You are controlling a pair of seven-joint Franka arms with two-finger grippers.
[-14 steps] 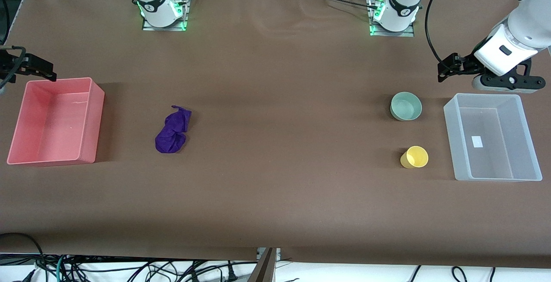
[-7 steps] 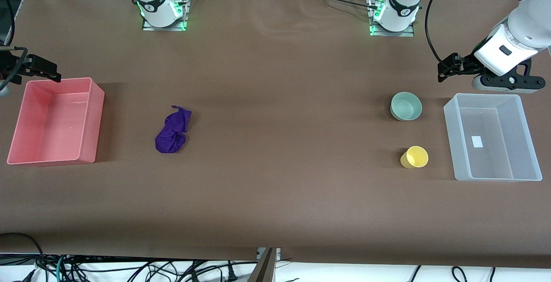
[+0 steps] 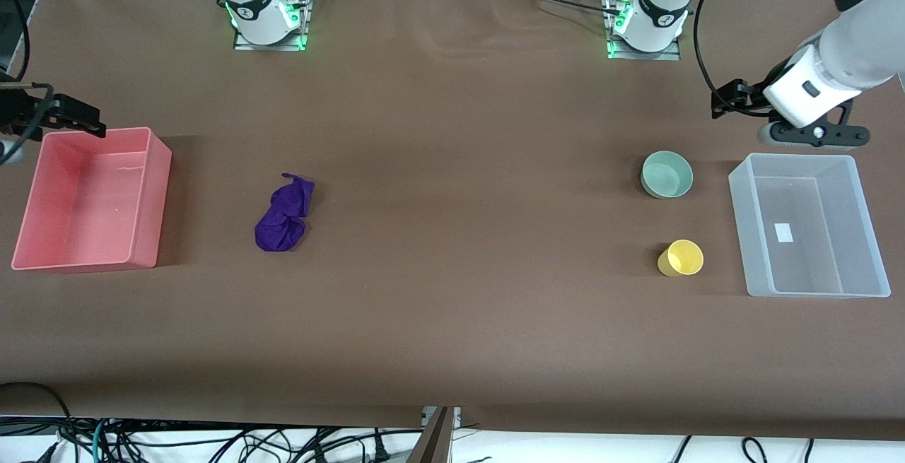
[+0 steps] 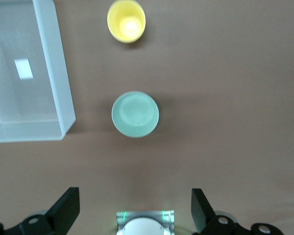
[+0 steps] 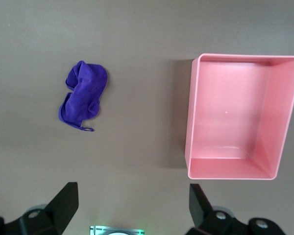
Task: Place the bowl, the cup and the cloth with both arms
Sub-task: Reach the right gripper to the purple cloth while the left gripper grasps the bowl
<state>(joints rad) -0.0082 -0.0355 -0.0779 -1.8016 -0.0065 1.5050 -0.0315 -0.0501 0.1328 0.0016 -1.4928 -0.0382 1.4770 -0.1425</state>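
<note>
Drifting slightly since earlier, the left end effector (image 4: 132,210) and right end effector (image 5: 132,210) hang spread, empty.

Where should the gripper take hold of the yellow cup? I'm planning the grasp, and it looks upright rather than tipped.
Probably by the rim, from above. The yellow cup stands upright with its mouth facing up, so one finger could go inside the opening and one outside the wall. Its tapered sides could slip in a side pinch. The left gripper, open, is the closer one; the bowl stands well apart.
</note>
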